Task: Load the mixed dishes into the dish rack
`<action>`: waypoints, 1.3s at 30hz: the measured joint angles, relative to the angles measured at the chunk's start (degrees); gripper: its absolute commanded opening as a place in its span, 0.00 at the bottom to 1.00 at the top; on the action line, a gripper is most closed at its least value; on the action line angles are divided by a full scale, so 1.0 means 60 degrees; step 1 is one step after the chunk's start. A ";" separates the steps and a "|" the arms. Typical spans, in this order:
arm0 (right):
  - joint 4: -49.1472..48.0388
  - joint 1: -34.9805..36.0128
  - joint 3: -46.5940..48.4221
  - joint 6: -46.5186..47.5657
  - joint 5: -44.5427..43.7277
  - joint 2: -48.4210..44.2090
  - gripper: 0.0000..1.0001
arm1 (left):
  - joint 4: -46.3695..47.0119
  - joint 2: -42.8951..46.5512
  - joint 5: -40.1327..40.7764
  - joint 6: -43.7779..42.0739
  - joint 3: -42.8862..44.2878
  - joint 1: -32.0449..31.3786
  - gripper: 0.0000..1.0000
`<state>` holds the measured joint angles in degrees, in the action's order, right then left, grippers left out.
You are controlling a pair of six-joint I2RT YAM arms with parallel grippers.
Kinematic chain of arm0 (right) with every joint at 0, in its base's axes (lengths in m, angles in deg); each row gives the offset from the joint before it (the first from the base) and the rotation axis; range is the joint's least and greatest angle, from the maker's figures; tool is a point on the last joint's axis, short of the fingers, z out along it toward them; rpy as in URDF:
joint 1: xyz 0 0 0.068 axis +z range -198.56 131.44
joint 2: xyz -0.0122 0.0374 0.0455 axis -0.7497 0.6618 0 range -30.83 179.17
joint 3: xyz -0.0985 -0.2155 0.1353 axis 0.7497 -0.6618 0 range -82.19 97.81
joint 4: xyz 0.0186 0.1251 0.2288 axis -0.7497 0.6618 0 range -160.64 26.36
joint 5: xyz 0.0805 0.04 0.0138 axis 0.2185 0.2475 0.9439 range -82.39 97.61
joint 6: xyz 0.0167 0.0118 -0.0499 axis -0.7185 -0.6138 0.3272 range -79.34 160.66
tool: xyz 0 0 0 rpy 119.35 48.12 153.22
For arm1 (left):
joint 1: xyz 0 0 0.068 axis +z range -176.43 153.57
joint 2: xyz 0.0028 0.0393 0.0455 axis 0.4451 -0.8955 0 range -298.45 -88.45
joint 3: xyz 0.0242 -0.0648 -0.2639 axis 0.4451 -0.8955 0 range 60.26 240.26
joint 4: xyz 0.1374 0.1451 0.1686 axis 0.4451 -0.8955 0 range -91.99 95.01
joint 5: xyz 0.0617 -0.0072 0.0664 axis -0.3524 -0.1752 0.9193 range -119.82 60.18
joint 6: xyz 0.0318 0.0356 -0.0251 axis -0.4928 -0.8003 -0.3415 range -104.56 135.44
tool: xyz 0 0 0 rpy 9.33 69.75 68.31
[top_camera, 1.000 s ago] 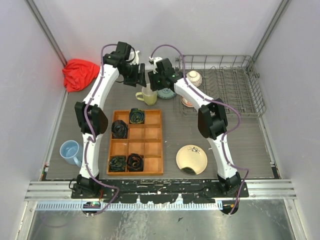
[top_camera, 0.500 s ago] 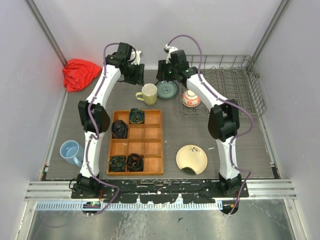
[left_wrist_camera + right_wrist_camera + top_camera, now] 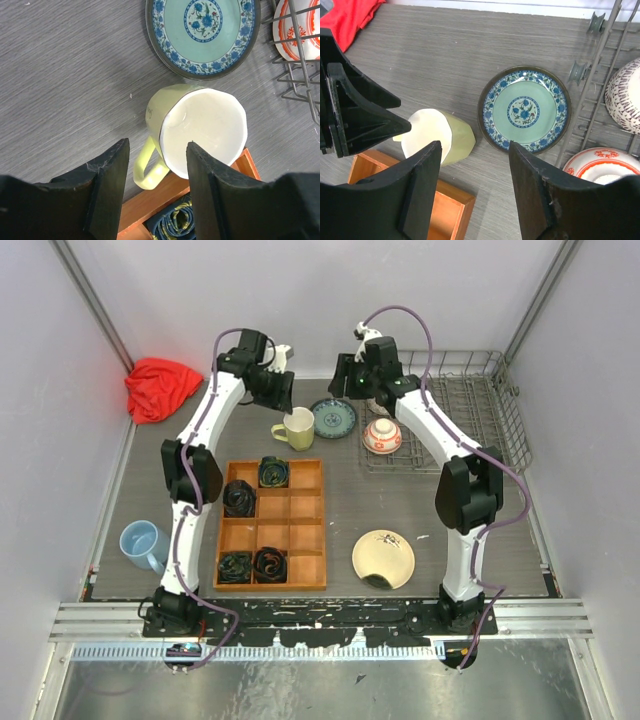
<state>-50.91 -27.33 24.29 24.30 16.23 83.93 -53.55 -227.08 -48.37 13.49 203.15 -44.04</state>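
The pale yellow mug [image 3: 296, 428] stands on the table, just behind the wooden tray. My left gripper [image 3: 279, 398] hovers open above it, and its jaws straddle the mug's handle side [image 3: 200, 127]. The small teal patterned plate [image 3: 333, 418] lies flat beside the mug. My right gripper [image 3: 347, 386] is open and empty above the plate [image 3: 525, 110]. One white-and-red bowl [image 3: 382, 436] sits at the left edge of the grey wire dish rack [image 3: 470, 410]. A second patterned bowl [image 3: 624, 95] sits in the rack behind it. The light blue cup [image 3: 140, 542] is at the near left. The cream plate [image 3: 383, 559] is at the near centre.
An orange-brown wooden compartment tray [image 3: 300, 530] with rolled dark cloths fills the middle. A red cloth [image 3: 160, 387] lies at the back left corner. Grey walls close in the back and both sides.
My right gripper has moved back and to the right, uncovering the teal plate. The white-and-red bowl now shows at the rack's left edge. My left gripper shifted slightly lower over the mug.
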 measured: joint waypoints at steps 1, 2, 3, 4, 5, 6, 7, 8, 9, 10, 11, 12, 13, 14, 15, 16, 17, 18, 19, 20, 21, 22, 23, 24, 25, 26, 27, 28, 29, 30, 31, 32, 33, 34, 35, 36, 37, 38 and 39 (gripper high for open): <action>0.0000 0.0000 -0.0066 -0.0018 0.0007 -0.0018 0.62 | 0.0018 -0.0033 -0.0007 -0.0036 0.0000 0.0000 0.55; 0.0000 0.0000 -0.0138 -0.0036 0.0011 -0.0029 0.62 | 0.0062 -0.0076 -0.0015 -0.0069 0.0000 0.0000 0.54; 0.0000 0.0000 -0.0208 -0.0055 0.0007 -0.0036 0.62 | 0.0098 -0.0127 -0.0015 -0.0095 0.0004 0.0000 0.52; 0.0007 0.0000 -0.0277 -0.0062 0.0007 -0.0051 0.62 | 0.0127 -0.0200 -0.0015 -0.0109 0.0011 0.0000 0.52; 0.0004 0.0000 -0.0342 -0.0066 0.0007 -0.0069 0.62 | 0.0164 -0.0284 -0.0015 -0.0135 0.0015 0.0000 0.51; 0.0011 0.0000 -0.0397 -0.0069 0.0004 -0.0095 0.62 | 0.0189 -0.0372 -0.0015 -0.0142 0.0015 0.0000 0.50; 0.0015 0.0000 -0.0433 -0.0073 0.0004 -0.0113 0.62 | 0.0211 -0.0441 -0.0018 -0.0142 0.0015 0.0000 0.47; 0.0018 0.0000 -0.0470 -0.0073 0.0004 -0.0149 0.62 | 0.0219 -0.0525 -0.0026 -0.0149 0.0015 0.0000 0.45; 0.0022 0.0000 -0.0503 -0.0069 -0.0004 -0.0197 0.62 | 0.0222 -0.0601 -0.0040 -0.0157 0.0018 -0.0004 0.44; 0.0022 0.0000 -0.0543 -0.0069 -0.0004 -0.0259 0.62 | 0.0222 -0.0681 -0.0044 -0.0157 0.0018 -0.0004 0.43; 0.0029 0.0000 -0.0576 -0.0069 -0.0011 -0.0310 0.62 | 0.0226 -0.0739 -0.0073 -0.0157 0.0033 -0.0011 0.41; 0.0029 0.0000 -0.0616 -0.0069 -0.0022 -0.0386 0.62 | 0.0233 -0.0776 -0.0073 -0.0157 0.0040 -0.0022 0.40; 0.0026 0.0000 -0.0663 -0.0069 -0.0029 -0.0463 0.62 | 0.0244 -0.0827 -0.0076 -0.0157 0.0047 -0.0033 0.37; 0.0036 0.0000 -0.0707 -0.0066 -0.0036 -0.0543 0.62 | 0.0270 -0.0874 -0.0080 -0.0153 0.0058 -0.0044 0.35; 0.0033 0.0000 -0.0754 -0.0066 -0.0047 -0.0612 0.62 | 0.0299 -0.0907 -0.0080 -0.0138 0.0062 -0.0055 0.33; 0.0033 0.0000 -0.0823 -0.0066 -0.0062 -0.0696 0.62 | 0.0310 -0.0929 -0.0069 -0.0131 0.0062 -0.0076 0.30; 0.0033 0.0000 -0.0922 -0.0066 -0.0069 -0.0780 0.62 | 0.0321 -0.0947 -0.0076 -0.0124 0.0062 -0.0098 0.29; 0.0036 0.0000 -0.1027 -0.0066 -0.0080 -0.0878 0.62 | 0.0331 -0.0958 -0.0073 -0.0095 0.0062 -0.0106 0.28; 0.0044 0.0000 -0.1122 -0.0066 -0.0084 -0.0951 0.62 | 0.0361 -0.0965 -0.0080 -0.0055 0.0062 -0.0127 0.27; 0.0066 0.0000 -0.1246 -0.0066 -0.0087 -0.1049 0.62 | 0.0390 -0.0973 -0.0073 -0.0033 0.0062 -0.0142 0.25; 0.0106 0.0000 -0.1359 -0.0066 -0.0091 -0.1144 0.62 | 0.0419 -0.0973 -0.0069 0.0007 0.0062 -0.0149 0.22; 0.0175 0.0000 -0.1443 -0.0062 -0.0091 -0.1224 0.62 | 0.0441 -0.0976 -0.0066 0.0055 0.0062 -0.0149 0.19; 0.0211 -0.0004 -0.1501 -0.0062 -0.0087 -0.1279 0.62 | 0.0459 -0.0980 -0.0066 0.0124 0.0062 -0.0146 0.16; 0.0240 -0.0022 -0.1599 -0.0062 -0.0058 -0.1381 0.62 | 0.0466 -0.0998 -0.0066 0.0211 0.0062 -0.0146 0.11; 0.0273 -0.0040 -0.1676 -0.0062 -0.0029 -0.1461 0.62 | 0.0470 -0.1016 -0.0069 0.0302 0.0062 -0.0146 0.04; 0.0299 -0.0066 -0.1792 -0.0066 0.0029 -0.1566 0.62 | 0.0470 -0.1024 -0.0098 0.0463 0.0062 -0.0138 0.00; 0.0321 -0.0084 -0.1905 -0.0066 0.0087 -0.1687 0.62 | 0.0499 -0.1031 -0.0117 0.0608 0.0062 -0.0113 0.00; 0.0357 -0.0102 -0.1996 -0.0066 0.0153 -0.1781 0.62 | 0.0532 -0.1031 -0.0142 0.0787 0.0062 -0.0102 0.00; 0.0408 -0.0135 -0.2149 -0.0069 0.0291 -0.1963 0.62 | 0.0583 -0.1031 -0.0211 0.1002 0.0058 -0.0080 0.00; 0.0423 -0.0160 -0.2175 -0.0073 0.0331 -0.2000 0.62 | 0.0692 -0.1027 -0.0317 0.1275 0.0036 -0.0040 0.00; 0.0419 -0.0204 -0.2262 -0.0080 0.0492 -0.2102 0.62 | 0.0871 -0.1016 -0.0484 0.1650 -0.0029 0.0022 0.00; 0.0423 -0.0255 -0.2353 -0.0087 0.0678 -0.2208 0.62 | 0.1118 -0.0965 -0.0674 0.2033 -0.0200 0.0084 0.00; 0.0393 -0.0331 -0.2514 -0.0106 0.0980 -0.2364 0.62 | 0.1541 -0.0849 -0.0951 0.2583 -0.0535 0.0186 0.00; 0.0379 -0.0397 -0.2641 -0.0135 0.1195 -0.2492 0.62 | 0.1876 -0.0743 -0.1162 0.3049 -0.0841 0.0284 0.00; 0.0277 -0.0503 -0.2874 -0.0208 0.1577 -0.2674 0.62 | 0.2339 -0.0543 -0.1399 0.3661 -0.1362 0.0412 0.00; 0.0182 -0.0597 -0.3075 -0.0306 0.1887 -0.2841 0.62 | 0.2783 -0.0331 -0.1599 0.4244 -0.1854 0.0539 0.00; 0.0047 -0.0685 -0.3289 -0.0386 0.2182 -0.3013 0.62 | 0.3264 -0.0091 -0.1774 0.4852 -0.2404 0.0681 0.00; -0.0117 -0.0790 -0.3566 -0.0488 0.2524 -0.3220 0.63 | 0.3752 0.0164 -0.1945 0.5453 -0.2947 0.0820 0.00; -0.0237 -0.0874 -0.3814 -0.0586 0.2867 -0.3413 0.63 | 0.4280 0.0441 -0.2120 0.6145 -0.3504 0.0969 0.00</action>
<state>-52.33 -32.57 1.40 20.79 33.43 63.45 -27.87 -224.43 -61.09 50.36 182.12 -38.22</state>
